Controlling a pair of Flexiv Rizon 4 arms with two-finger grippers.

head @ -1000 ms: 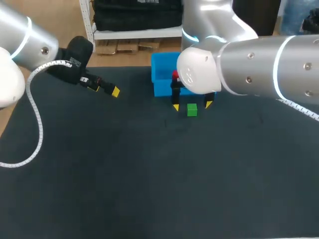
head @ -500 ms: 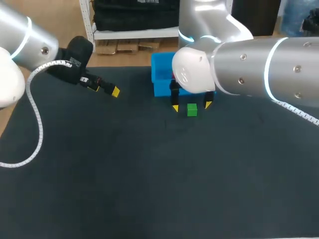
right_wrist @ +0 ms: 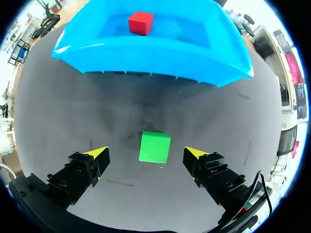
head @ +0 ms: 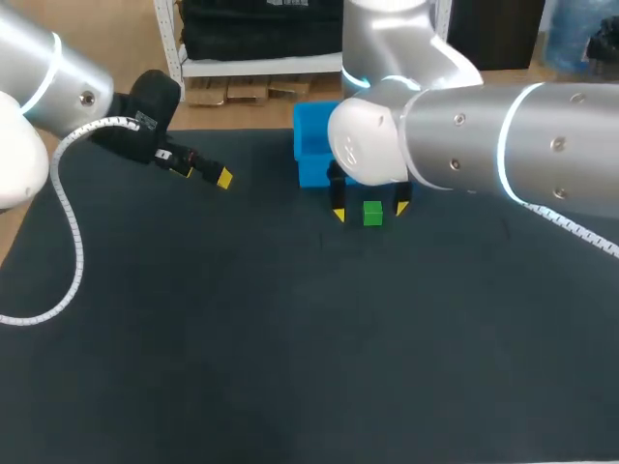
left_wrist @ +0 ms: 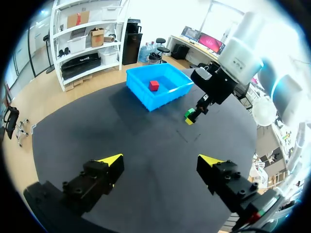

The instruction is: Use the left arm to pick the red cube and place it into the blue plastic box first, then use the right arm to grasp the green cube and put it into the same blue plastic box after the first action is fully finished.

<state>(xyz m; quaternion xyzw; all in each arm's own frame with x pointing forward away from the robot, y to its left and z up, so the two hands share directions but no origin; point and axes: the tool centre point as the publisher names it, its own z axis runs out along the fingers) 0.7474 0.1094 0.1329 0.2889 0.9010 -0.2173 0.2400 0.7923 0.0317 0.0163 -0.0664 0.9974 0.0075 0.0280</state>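
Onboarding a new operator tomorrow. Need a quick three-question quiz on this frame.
1. True or false: the red cube already lies inside the blue plastic box.
2. Where is the green cube? A) inside the box. B) on the table, between the open fingers of the right gripper. C) stacked on the red cube.
3. What does the left gripper hold?

Key: 1 true; 2 B; 3 nothing, it is open and empty.
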